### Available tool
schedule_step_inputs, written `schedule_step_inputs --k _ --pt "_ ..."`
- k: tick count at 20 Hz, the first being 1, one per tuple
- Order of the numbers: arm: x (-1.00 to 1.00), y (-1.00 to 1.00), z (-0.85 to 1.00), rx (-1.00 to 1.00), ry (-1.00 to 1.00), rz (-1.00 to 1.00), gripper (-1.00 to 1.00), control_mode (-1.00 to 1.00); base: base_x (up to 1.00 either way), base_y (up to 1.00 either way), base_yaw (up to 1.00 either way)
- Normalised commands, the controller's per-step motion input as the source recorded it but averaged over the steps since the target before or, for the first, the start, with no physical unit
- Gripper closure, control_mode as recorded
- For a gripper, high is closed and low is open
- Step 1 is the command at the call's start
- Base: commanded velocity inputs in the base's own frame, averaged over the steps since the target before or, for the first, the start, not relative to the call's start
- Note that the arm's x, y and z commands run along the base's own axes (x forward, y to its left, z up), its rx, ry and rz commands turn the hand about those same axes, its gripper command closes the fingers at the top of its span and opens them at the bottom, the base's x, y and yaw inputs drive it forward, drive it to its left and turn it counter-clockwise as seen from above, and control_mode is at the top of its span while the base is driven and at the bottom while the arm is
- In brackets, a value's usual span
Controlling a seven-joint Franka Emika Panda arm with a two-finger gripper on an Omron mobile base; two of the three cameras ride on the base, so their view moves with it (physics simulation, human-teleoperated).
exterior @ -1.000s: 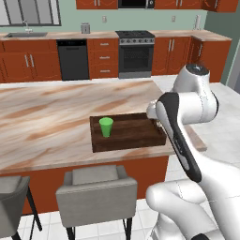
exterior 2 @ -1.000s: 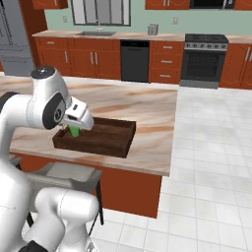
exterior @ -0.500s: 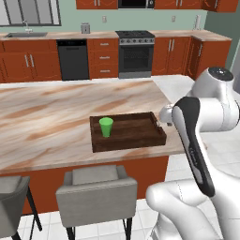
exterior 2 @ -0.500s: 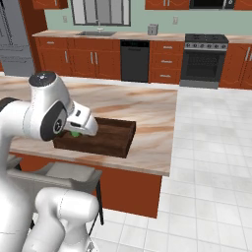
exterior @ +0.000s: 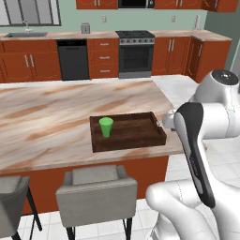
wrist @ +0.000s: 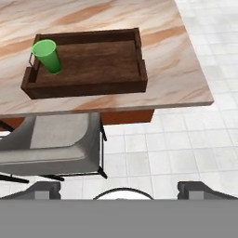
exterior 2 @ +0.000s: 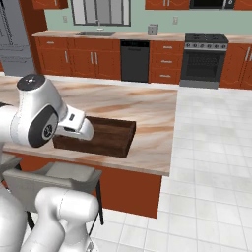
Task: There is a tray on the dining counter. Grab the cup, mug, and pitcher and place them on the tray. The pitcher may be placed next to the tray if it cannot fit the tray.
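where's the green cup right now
The green cup stands upright inside the wooden tray, at its left end in the left base view, on the dining counter.

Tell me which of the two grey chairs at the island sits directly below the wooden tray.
The grey armchair right under the dark brown wooden tray; the other chair stands further left.

Bright even rendered light, soft shadows, slightly blurry

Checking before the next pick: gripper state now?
Gripper: open, fingers wide apart, holding nothing. The cup stands on the tray.
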Motion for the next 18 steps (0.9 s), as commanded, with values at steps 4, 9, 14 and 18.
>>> schedule_step_inputs --k 4,9,14,18 --pt "-0.05 0.0 0.0 -0.01 0.0 0.0 -1.0 -1.0 0.0 0.0 0.0" --pt "0.0 0.0 0.0 0.0 0.0 0.0 -1.0 -1.0 0.0 0.0 0.0" --pt "0.0 0.0 0.0 0.0 0.0 0.0 -1.0 1.0 -0.26 0.0 0.0" --pt "0.0 0.0 0.0 0.0 0.0 0.0 -1.0 1.0 -0.93 0.39 0.0"
